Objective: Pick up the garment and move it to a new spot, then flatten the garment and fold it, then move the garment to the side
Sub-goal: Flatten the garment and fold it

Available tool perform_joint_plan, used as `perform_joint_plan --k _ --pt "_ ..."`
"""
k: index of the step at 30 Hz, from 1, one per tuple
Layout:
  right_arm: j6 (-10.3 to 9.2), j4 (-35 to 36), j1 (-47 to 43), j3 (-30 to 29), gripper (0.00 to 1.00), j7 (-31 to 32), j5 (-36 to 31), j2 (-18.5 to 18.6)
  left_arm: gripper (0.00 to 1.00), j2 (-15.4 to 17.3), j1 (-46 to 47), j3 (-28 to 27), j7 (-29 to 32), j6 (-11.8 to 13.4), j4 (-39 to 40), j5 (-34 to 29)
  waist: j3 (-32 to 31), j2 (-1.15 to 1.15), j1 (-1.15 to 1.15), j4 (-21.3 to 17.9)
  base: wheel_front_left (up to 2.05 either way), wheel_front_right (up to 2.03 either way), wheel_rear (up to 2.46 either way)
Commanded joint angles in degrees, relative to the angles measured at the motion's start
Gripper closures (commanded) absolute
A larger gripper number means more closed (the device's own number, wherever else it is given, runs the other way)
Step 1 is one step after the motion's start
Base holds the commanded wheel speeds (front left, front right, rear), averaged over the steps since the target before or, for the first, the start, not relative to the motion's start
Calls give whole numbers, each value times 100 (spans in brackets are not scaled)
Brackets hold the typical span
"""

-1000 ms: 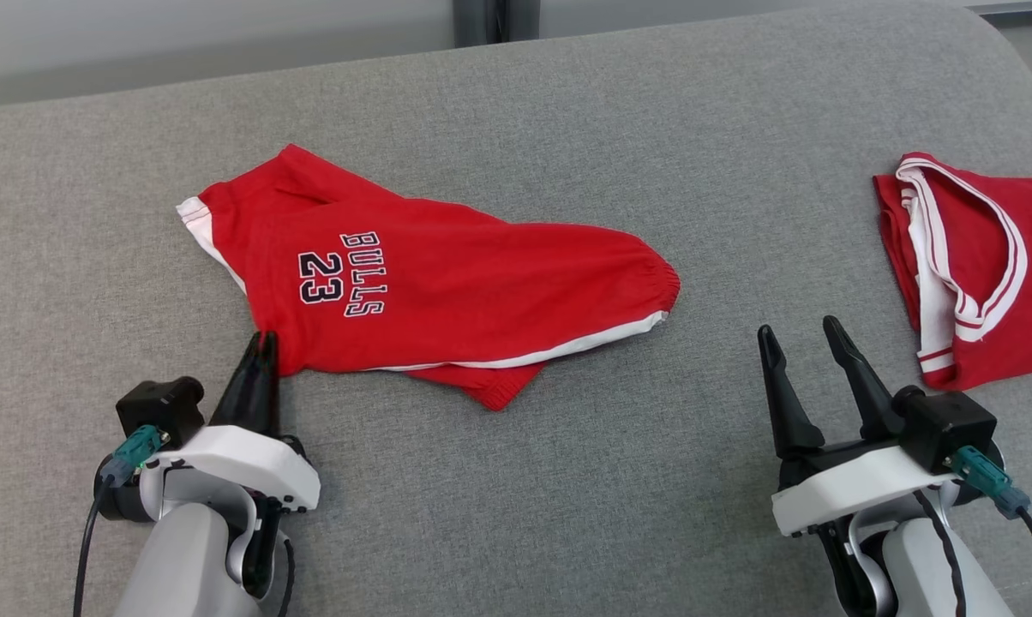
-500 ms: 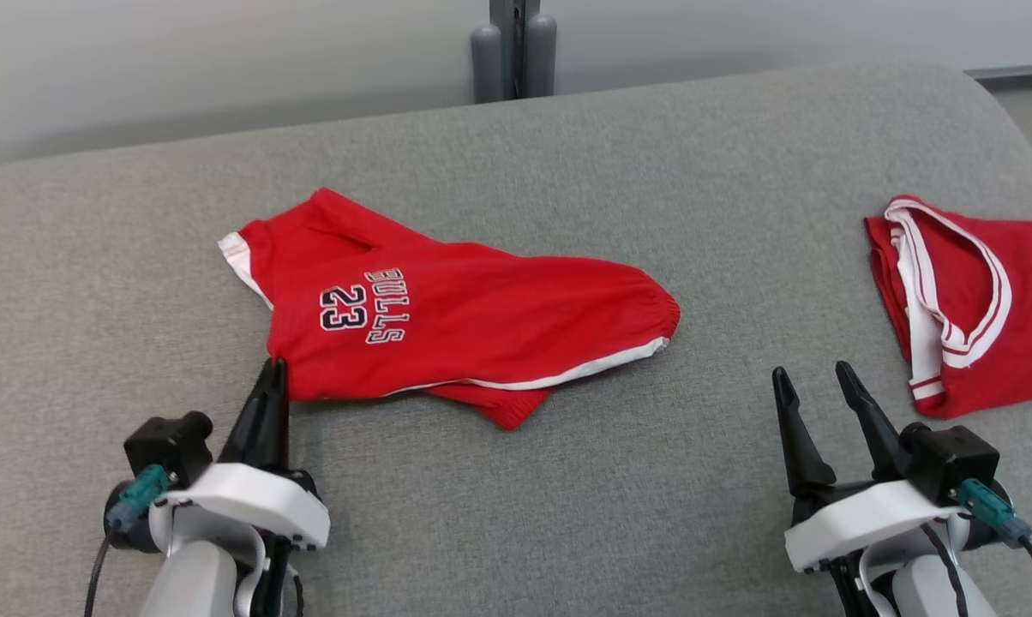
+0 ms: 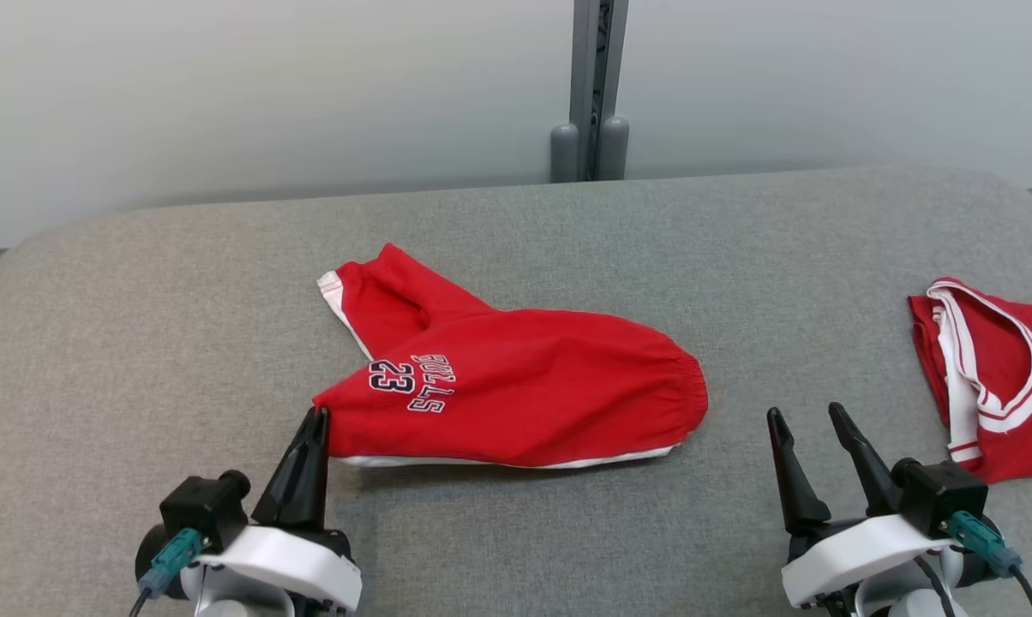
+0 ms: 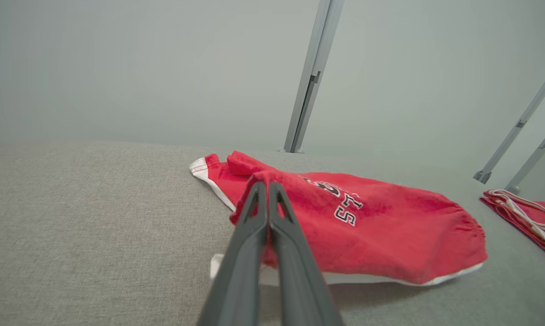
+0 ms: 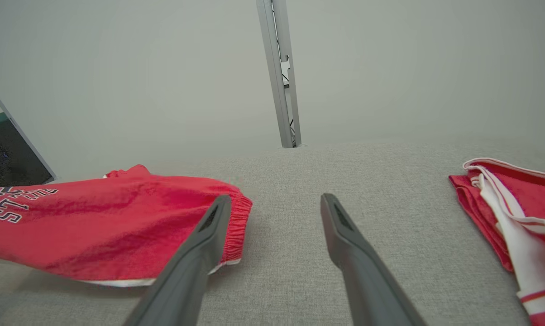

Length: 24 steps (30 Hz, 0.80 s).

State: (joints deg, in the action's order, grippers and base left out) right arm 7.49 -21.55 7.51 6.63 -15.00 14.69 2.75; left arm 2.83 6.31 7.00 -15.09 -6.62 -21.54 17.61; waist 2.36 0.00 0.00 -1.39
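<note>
Left tool (image 3: 317, 413) apparently pinches the red shorts' (image 3: 533, 403) lifted corner.

R wrist cam: I saw my right gripper (image 5: 276, 198) w/ fingers spread wide above the grey cushion (image 5: 295, 271). The red shorts (image 5: 109, 226) lay at view left, elastic end beside one finger. A 2nd red garment (image 5: 485, 203) w/ white trim lay far right.

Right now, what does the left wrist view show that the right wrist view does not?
Left wrist view: the left gripper shut on a raised corner of the red shorts. Right wrist view: the right gripper, open and empty, and a dark screen. Both: the shorts, the red jersey, the grey surface, a metal post.
</note>
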Motion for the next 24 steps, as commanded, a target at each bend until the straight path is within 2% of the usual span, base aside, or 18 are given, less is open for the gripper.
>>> perform_joint_plan --k 1,15,23,24 --pt "0 -3 2 25 0 -25 55 34 100 19 163 -27 -8 12 19 -55 92 0 0 -52 0 0 0" --pt "0 52 371 52 0 -25 2 34 100 193 1334 -673 -8 418 -1526 -519 844 0 0 -776 0 0 0" --pt "0 70 410 22 0 -25 -16 33 100 231 1564 -900 -8 674 -2316 -660 898 0 0 -850 0 0 0" --pt "0 67 401 23 0 -25 -29 33 51 230 1551 -923 -8 706 -2296 -678 870 0 0 -832 0 0 0"
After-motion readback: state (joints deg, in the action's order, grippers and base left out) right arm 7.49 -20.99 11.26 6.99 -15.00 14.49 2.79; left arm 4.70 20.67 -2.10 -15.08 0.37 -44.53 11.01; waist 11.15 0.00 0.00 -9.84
